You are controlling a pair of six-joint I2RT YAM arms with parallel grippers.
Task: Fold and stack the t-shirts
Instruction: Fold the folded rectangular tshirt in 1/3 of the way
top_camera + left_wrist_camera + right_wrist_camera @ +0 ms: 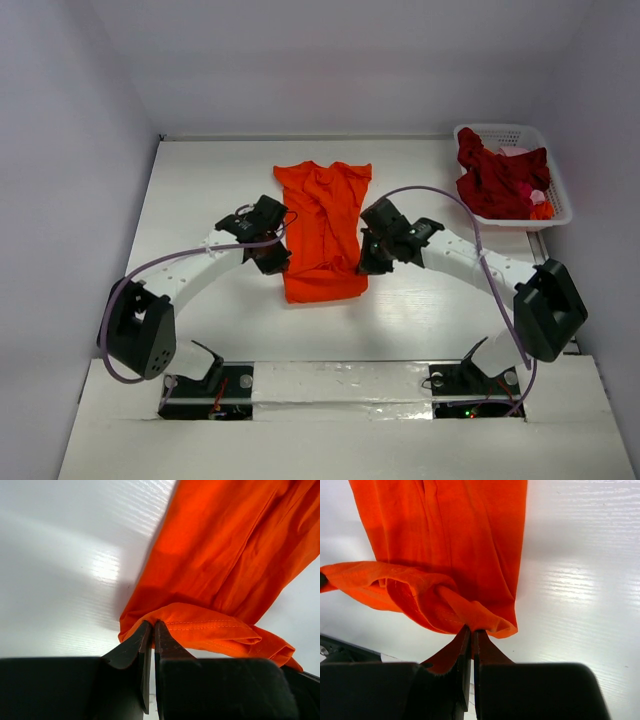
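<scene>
A bright orange t-shirt [322, 230] lies lengthwise in the middle of the white table, narrowed by side folds. My left gripper [272, 258] is shut on the shirt's left edge near its bottom; in the left wrist view the orange t-shirt [225, 555] bunches at the tips of that left gripper [152, 625]. On the opposite side my right gripper [366, 262] is shut on the right edge, and in the right wrist view the orange t-shirt [445, 545] gathers into the right gripper [471, 630]. Both held corners are lifted off the table. Dark red t-shirts [497, 180] lie piled in the basket.
A white lattice basket [555, 195] stands at the back right of the table. Purple cables loop over both arms. White walls close in the table at left, back and right.
</scene>
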